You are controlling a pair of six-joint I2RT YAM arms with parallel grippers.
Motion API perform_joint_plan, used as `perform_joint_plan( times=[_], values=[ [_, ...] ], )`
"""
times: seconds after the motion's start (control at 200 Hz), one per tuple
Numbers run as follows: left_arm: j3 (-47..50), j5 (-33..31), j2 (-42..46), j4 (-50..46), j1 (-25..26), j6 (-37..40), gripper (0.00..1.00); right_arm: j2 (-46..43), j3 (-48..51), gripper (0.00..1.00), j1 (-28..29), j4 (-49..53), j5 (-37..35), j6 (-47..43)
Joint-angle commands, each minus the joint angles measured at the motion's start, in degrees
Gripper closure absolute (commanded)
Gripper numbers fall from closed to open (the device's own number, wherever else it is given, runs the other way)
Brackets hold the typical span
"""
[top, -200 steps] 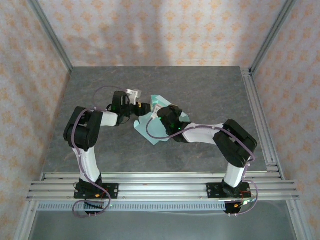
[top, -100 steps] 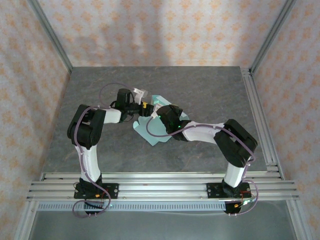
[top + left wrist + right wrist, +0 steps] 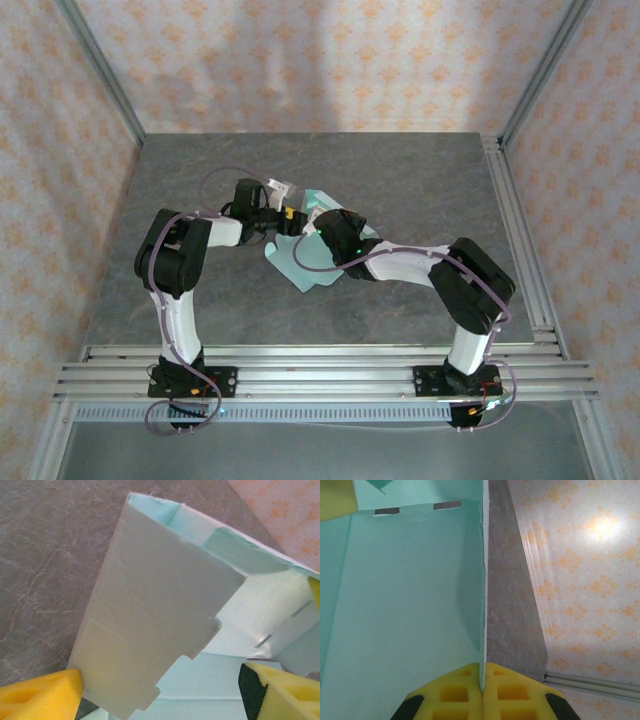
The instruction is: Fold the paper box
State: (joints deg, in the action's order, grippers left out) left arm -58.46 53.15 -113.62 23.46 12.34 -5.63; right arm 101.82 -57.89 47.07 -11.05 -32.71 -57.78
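- Top external view: on the left we see the left gripper (image 3: 288, 214) at the far left edge of the paper box (image 3: 300, 264). The box lies near the middle of the grey table (image 3: 430, 180), between the two arms.
- In the left wrist view we find its yellow pads (image 3: 40, 695) standing wide apart, so the jaws are open. A raised tabbed flap (image 3: 150, 615) of the pale mint card stands between them.
- The left pad sits right at the flap's lower corner, and the right pad is clear of the flap.
- Behind the flap we see more of the card, with a folded-up wall and a small inner tab at the far end.
- Further right, from above, the right gripper (image 3: 318, 230) sits over the box.
- In the right wrist view we see its fingertips (image 3: 455, 695) pressed together on a thin upright edge of the card, gripping it. A mint panel lies left of that edge, with the table and the patterned wall (image 3: 580, 580) to its right.
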Motion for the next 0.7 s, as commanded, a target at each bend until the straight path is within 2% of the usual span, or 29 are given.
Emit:
perform_joint_plan(
  times=[0.0, 0.065, 0.09, 0.115, 0.265, 0.385, 0.536, 0.696],
  values=[
    [0.14, -3.6, 3.84, -0.73, -0.41, 1.65, 0.16, -0.93, -1.41, 1.0, -0.05, 2.87, 0.99, 1.09],
    [-0.94, -3.31, 3.85, -2.4, -0.47, 2.72, 0.15, -0.84, -1.57, 1.0, -0.05, 3.2, 1.16, 1.26],
    [-1.92, -3.29, 3.4, -3.57, -0.47, 3.1, 0.09, -0.79, -1.65, 1.0, -0.05, 3.25, 1.3, 1.26],
    [-3.12, -3.27, 2.95, -5.16, -0.45, 3.24, 0.07, -0.7, -1.74, 1.0, -0.09, 3.38, 1.36, 1.27],
    [-8.86, -2.22, 0.01, -11.25, -0.38, 5.06, 0.05, -0.84, -2.23, 1.0, -0.05, 3.8, 1.47, 1.35],
    [-10.21, -0.92, -0.46, -13.98, -0.33, 6.85, 0.12, -0.95, -2.23, 1.0, -0.05, 3.84, 1.31, 1.39],
    [-9.06, -0.76, 0.4, -14.84, -0.43, 7.37, 0.29, -0.74, -2.7, 1.0, -0.32, 3.97, 0.7, 2.04],
    [-8.47, -2.49, 0.16, -15.84, -0.41, 7.09, 0.32, -0.53, -4.94, 1.0, -0.75, 6.23, 0.3, 4.25]
  ],
)
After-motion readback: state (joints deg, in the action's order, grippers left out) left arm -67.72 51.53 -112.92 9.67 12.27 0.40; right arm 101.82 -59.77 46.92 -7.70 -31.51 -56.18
